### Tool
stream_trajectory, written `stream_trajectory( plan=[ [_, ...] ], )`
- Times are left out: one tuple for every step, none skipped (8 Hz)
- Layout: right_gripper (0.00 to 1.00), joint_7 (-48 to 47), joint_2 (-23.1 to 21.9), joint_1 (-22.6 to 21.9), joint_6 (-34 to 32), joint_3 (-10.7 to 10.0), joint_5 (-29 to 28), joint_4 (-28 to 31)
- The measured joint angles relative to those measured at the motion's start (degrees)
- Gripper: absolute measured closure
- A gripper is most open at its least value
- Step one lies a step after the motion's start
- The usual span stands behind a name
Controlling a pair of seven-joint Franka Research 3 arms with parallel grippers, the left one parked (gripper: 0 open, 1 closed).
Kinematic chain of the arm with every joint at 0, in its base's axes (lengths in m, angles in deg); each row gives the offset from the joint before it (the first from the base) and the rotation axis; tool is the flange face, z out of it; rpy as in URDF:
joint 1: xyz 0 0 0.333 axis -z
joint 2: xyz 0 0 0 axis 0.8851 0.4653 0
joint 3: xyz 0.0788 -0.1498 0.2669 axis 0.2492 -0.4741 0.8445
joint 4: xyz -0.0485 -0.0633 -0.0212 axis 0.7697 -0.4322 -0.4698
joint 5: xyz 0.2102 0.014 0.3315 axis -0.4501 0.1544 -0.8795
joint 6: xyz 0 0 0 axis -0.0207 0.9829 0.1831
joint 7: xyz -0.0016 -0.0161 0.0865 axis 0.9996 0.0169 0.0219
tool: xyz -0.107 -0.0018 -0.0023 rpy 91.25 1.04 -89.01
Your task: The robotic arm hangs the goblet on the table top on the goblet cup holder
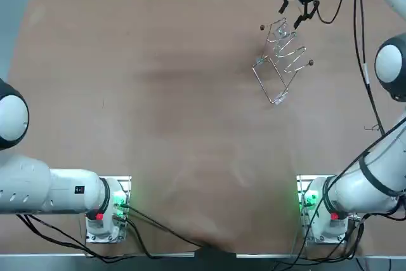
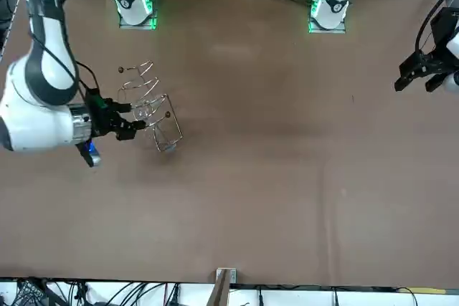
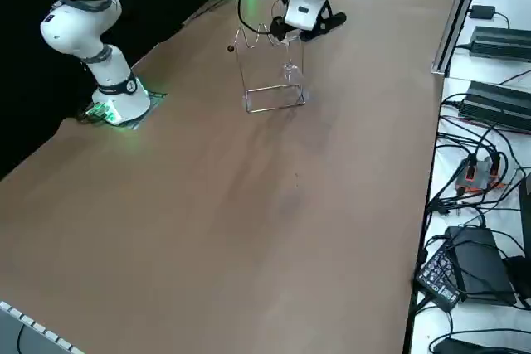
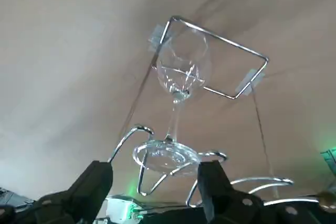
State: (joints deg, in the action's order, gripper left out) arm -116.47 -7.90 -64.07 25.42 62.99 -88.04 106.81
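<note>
pincer (image 4: 153, 176) fingers sit nearest, spread open either side of the goblet's foot and gripping nothing; it hovers at the far right of the surface (image 1: 158, 106), just beside the wire goblet holder (image 1: 283, 60). goblet (image 4: 181, 72) hangs upside down, foot caught in the holder's wire slot, bowl down over the base frame, so the hang looks done. thin clear glass: light, stiff, slick, fragile; any regrasp should be at the stem, gently, never the bowl.
</note>
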Motion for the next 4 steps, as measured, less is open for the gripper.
stream_trajectory(
  plan=[
    [0.0,1.04,-1.02,0.74,-0.02,-0.03,0.01,-0.19],
    [0.0,2.27,-2.14,1.44,-0.01,-0.1,0.06,-0.32],
    [0.0,5.07,-3.19,2.1,0.14,-0.18,1.15,-0.92],
    [0.0,8.34,-3.83,2.59,0.28,-0.19,4.27,-3.31]
  ],
)
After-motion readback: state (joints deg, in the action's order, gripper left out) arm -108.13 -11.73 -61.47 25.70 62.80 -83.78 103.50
